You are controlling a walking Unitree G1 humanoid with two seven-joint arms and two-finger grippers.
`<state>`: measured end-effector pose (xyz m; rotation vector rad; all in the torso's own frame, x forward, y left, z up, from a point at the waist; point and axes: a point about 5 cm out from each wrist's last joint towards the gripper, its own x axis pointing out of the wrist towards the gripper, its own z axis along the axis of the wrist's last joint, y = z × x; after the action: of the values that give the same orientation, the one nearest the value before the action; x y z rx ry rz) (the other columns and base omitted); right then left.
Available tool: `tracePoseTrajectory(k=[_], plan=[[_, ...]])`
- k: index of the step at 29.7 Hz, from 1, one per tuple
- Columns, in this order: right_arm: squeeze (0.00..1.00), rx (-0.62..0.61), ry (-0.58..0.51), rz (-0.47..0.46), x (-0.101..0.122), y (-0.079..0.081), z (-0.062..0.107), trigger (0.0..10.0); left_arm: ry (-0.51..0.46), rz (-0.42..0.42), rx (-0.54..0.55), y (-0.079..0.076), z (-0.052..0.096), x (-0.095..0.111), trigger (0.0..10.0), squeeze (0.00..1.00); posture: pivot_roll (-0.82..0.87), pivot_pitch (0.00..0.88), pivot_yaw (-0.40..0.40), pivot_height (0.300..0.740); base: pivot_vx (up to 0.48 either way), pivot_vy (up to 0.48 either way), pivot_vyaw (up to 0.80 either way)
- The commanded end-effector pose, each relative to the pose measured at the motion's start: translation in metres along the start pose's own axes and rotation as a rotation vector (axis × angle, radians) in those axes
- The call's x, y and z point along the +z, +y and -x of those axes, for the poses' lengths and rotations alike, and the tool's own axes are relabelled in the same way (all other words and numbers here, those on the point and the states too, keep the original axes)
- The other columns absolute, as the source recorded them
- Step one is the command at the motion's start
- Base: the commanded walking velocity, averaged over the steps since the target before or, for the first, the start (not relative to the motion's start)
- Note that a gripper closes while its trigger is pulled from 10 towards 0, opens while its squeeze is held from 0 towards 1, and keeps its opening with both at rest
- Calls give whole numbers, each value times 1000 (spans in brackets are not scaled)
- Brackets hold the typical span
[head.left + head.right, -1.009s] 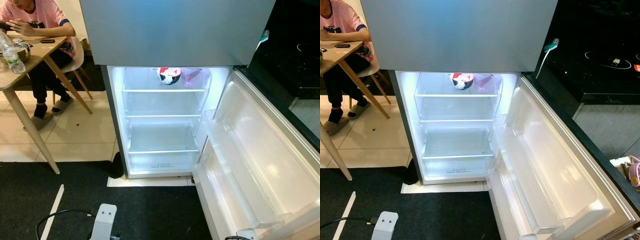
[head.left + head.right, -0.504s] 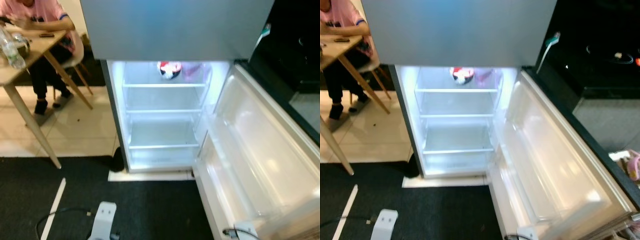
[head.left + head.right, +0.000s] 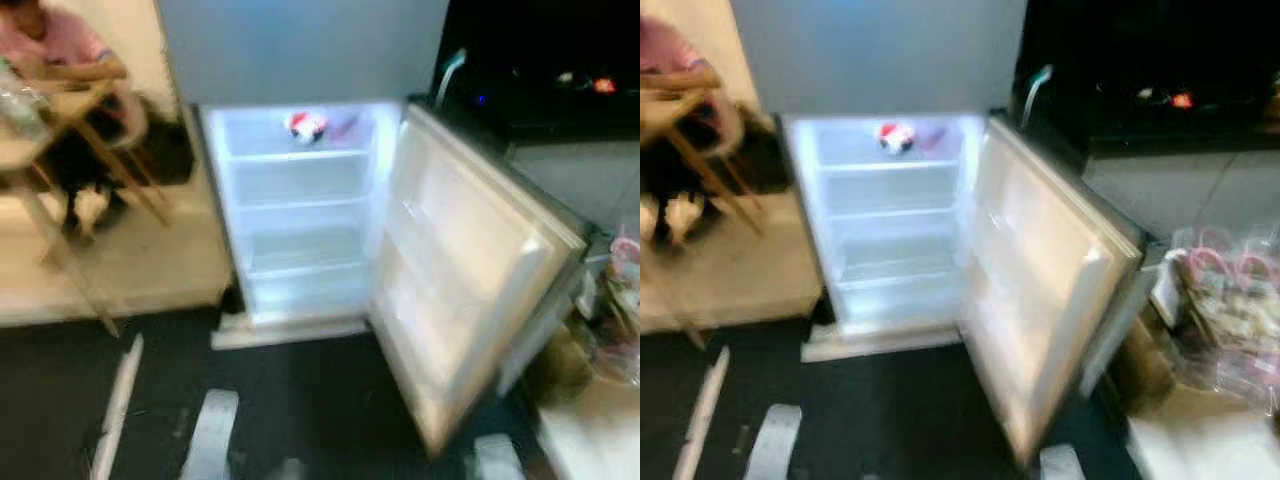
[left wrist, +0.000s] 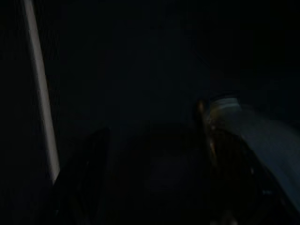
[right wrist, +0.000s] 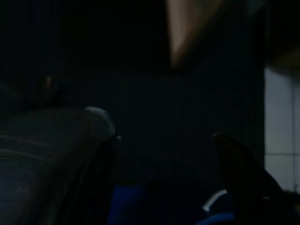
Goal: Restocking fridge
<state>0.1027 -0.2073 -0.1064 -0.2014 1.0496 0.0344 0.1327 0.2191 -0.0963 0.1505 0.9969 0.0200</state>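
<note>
Ahead on the floor, upright fridge (image 3: 300, 200), door (image 3: 460, 270) swung right, both pincers' spread untellable.

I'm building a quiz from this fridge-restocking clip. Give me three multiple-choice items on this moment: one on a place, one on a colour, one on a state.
1. Where in the fridge is the round red-and-white item?
A. top shelf
B. bottom shelf
C. door rack

2. What colour is the seated person's top?
A. green
B. pink
C. black

3. How is the fridge door?
A. shut
B. taken off
C. swung open

Answers: 1 A, it sits above the highest shelf line. 2 B, the top at the table reads pink. 3 C, the door's pale inner side faces out and the lit shelves show.
</note>
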Motion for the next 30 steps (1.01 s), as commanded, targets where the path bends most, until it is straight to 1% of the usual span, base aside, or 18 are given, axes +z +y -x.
tracePoseTrajectory(k=[1, 30], plan=[[0, -13, -16, -6, 4, -3, -1, 10000, -41, -15, 0, 1, -4, 15, 10000, 0, -89, 2, -48, 723, 0, 0, 0], [0, -15, -24, -9, 4, -3, 0, 10000, -50, -32, 6, 1, -4, 18, 10000, 0, -93, 11, -48, 723, 0, 0, 0]])
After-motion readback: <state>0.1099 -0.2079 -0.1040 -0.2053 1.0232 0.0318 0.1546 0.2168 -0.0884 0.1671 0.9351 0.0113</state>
